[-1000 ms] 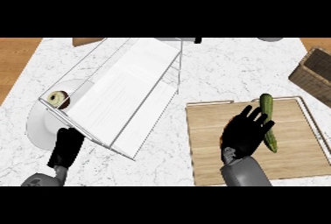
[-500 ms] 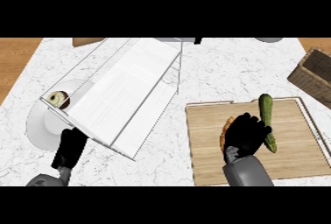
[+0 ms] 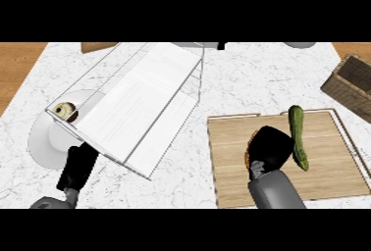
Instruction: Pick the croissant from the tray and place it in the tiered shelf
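Note:
On the wooden tray (image 3: 232, 186) my right hand (image 3: 271, 147) sits over the croissant (image 3: 250, 153), fingers curled down round it. Only a thin brown edge of the croissant shows at the hand's left side. The white wire tiered shelf (image 3: 148, 105) stands to the left of the tray, running diagonally across the counter. My left hand (image 3: 78, 166) rests open on the counter at the shelf's near left corner, fingers straight.
A green cucumber (image 3: 298, 138) lies on the tray just right of my right hand. A white plate (image 3: 45, 144) with a small round food item (image 3: 64, 111) sits partly under the shelf's left end. A wicker basket (image 3: 352, 83) stands at the right edge.
My right hand went from fingers spread above the tray to lowered and curled over the croissant. The left hand has moved slightly to the right.

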